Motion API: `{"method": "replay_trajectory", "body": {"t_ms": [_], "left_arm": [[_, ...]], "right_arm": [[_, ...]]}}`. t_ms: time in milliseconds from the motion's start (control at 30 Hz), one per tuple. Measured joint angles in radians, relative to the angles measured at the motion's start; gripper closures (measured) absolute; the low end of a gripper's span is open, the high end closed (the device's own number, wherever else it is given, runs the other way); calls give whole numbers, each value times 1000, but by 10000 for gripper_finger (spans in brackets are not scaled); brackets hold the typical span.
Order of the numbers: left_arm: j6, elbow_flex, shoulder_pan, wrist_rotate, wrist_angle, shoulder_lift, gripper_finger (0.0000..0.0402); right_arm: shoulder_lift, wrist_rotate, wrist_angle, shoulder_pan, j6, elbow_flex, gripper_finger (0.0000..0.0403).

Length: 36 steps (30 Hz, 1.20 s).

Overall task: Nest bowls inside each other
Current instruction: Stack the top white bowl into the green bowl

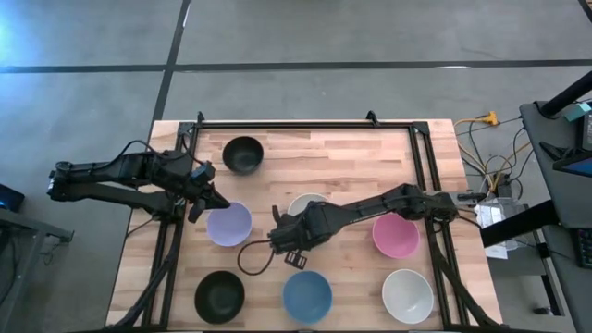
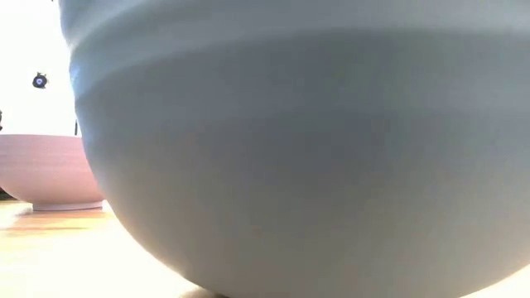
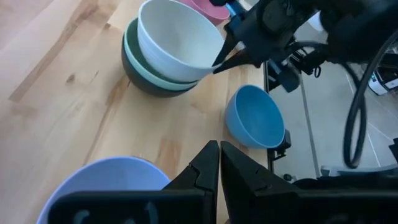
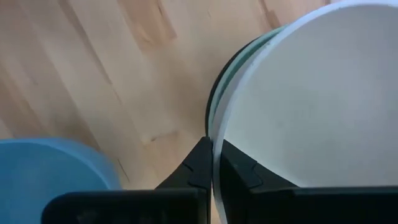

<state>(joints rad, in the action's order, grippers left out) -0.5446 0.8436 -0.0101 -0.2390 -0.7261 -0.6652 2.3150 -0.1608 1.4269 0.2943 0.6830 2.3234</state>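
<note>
My right gripper (image 4: 212, 163) pinches the rim of the white bowl (image 3: 177, 40) atop a three-bowl stack; my left gripper (image 3: 219, 169), closed and empty, hovers by the lavender bowl (image 1: 228, 224). Six bowls remain loose.

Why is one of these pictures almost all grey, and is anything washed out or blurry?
Low view: a bowl sits right against the lens, filling the frame as a soft grey blur; the background top left is blown out to white, and the pink bowl looks pale. High view: even light, soft shadows. Right wrist view: the white bowl is close and slightly soft.
</note>
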Motion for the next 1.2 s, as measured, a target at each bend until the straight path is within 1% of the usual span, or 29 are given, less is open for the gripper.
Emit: {"method": "replay_trajectory", "body": {"t_ms": [433,700,833,967,1100,1200], "left_arm": [[0,0,-1,-3,-1,-3,402],[0,0,-1,-3,-1,-4,402],[0,0,-1,-3,-1,-4,402],[0,0,-1,-2,-1,-4,402],[0,0,-1,-2,-1,-4,402],[0,0,0,2,0,-4,402]], "right_arm": [[36,3,-5,0,-22,-3,391],[65,54,-5,0,-48,-2,390],[72,62,-1,0,-48,-2,388],[72,67,-2,0,-48,-2,368],[71,94,-3,0,-48,2,333],[68,95,-1,0,-48,7,307]]}}
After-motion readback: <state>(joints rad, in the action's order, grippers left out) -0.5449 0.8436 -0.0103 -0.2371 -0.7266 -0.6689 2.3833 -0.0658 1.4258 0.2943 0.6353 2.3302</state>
